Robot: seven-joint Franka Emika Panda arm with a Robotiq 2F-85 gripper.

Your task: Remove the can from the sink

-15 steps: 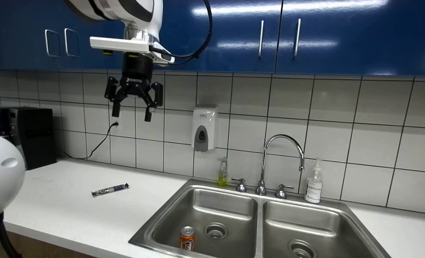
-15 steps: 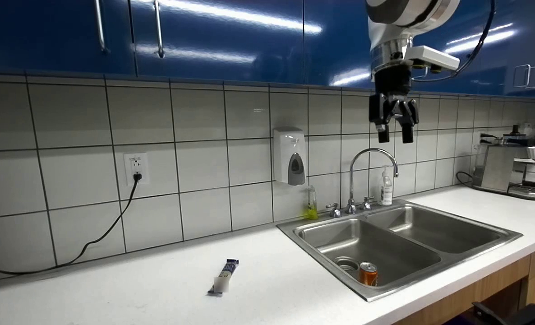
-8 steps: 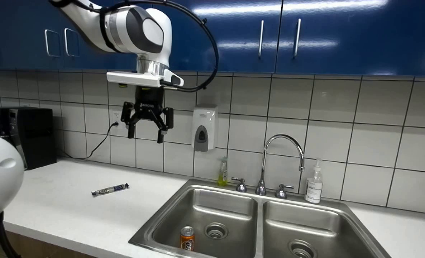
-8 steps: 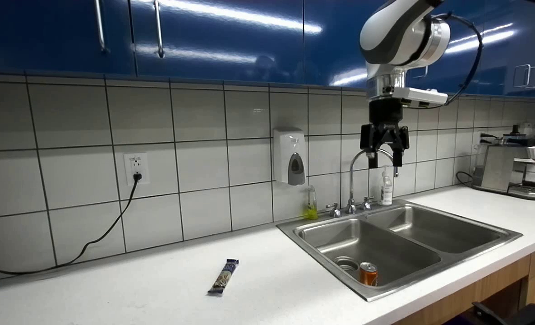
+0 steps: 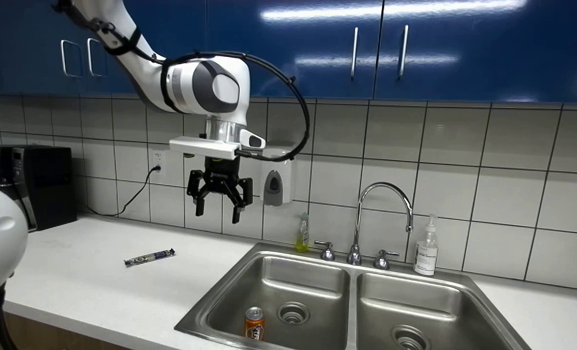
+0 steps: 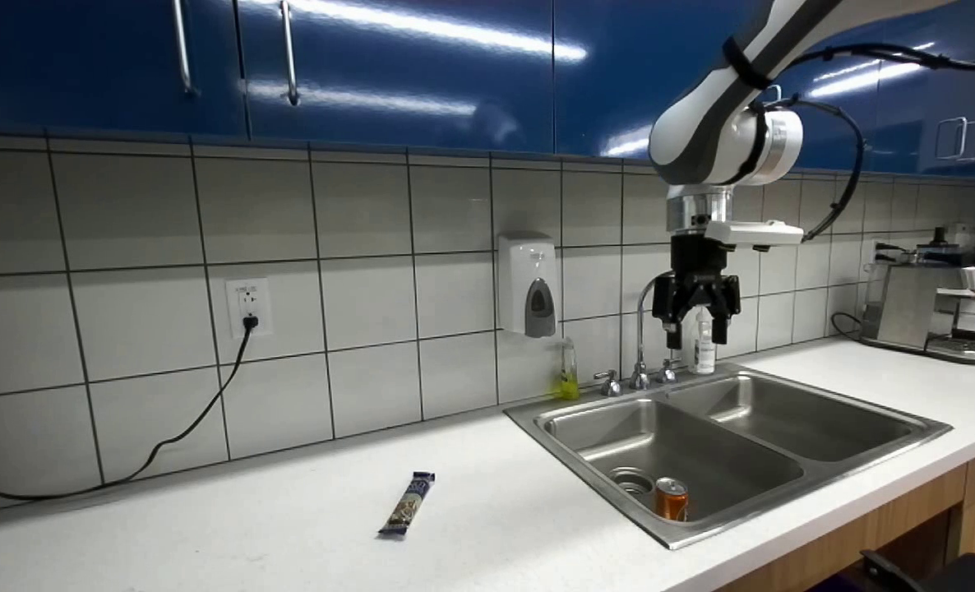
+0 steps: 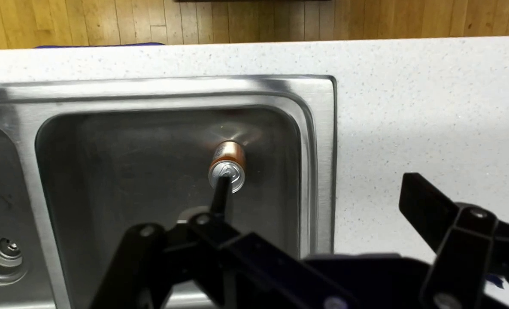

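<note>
Tool [image 5: 218, 214], pointed straight down, is shown well above the tabletop [image 5: 89, 272]; its 2 fingers [image 5: 199, 207] are spread wide, with a broad gap between the tips. The 2-bowl steel sink [image 5: 352, 301] is set into the tabletop below it. The can [image 7: 229, 153], orange with a silvery lid, is seen upright in the bowl [image 7: 121, 171] nearer the tool, well below the fingertips in both exterior views and just beside the drain [image 5: 293, 313]; whether the bowl's wall is touched cannot be told. In the wrist view, the lid is partly overlapped by 1 fingertip, though the 2 are separated in height. In an exterior view, a wrapped bar [image 5: 150, 258] is laid on the tabletop below the tool and to its left, while a wall dispenser [image 5: 275, 187], partly hidden, and a bottle of yellow-green liquid [image 5: 302, 238] are placed to its right. In an exterior view, a pump bottle [image 6: 703, 349] is framed between the fingers, farther back, and the arch of the faucet [image 6: 639, 374] is partly hidden by the tool. Well to its right, a coffee machine [image 6: 903, 304] is shown.
</note>
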